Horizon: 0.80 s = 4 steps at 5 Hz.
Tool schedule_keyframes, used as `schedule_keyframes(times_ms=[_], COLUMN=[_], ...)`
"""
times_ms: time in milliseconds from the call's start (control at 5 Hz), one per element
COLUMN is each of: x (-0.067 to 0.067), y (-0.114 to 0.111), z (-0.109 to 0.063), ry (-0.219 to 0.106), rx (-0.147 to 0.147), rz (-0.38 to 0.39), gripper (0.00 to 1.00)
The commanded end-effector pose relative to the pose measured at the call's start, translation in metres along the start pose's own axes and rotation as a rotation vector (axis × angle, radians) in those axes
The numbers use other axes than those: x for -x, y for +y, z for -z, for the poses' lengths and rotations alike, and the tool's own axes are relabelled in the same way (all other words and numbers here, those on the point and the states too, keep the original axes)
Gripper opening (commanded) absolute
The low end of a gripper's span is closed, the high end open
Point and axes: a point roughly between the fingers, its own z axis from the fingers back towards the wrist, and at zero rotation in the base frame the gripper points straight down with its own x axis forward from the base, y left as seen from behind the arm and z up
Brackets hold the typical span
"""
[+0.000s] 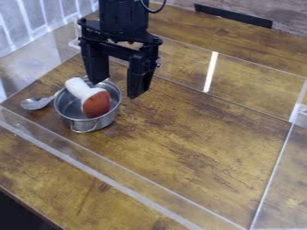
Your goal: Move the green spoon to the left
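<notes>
Silver-bowled spoon (38,102) lies just beside the steel pot (89,125), wooden tabletop (204,135) stretching wide toward the view's right, the gripper (114,82) hanging with fingers parted, released.

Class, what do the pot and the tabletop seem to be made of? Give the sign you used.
Pot: probably polished metal, since its grey wall shows bright highlights.
Tabletop: apparently wood with a smooth finish, judging by its brown, streaky grain.
</notes>
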Motion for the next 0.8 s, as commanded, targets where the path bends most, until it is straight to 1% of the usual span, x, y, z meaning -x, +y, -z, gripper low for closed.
schedule_keyframes(times_ms=[0,200,400,600], x=[0.003,0.003,-0.011,-0.012], y=[0.009,0.021,0.035,0.029], z=[0.012,0.021,0.018,0.027], ry=[0.026,0.040,0.010,0.030], rx=[-0.002,-0.004,-0.013,-0.019], rz=[-0.002,-0.001,0.025,0.047], gripper=[1.00,1.00,1.00,1.00])
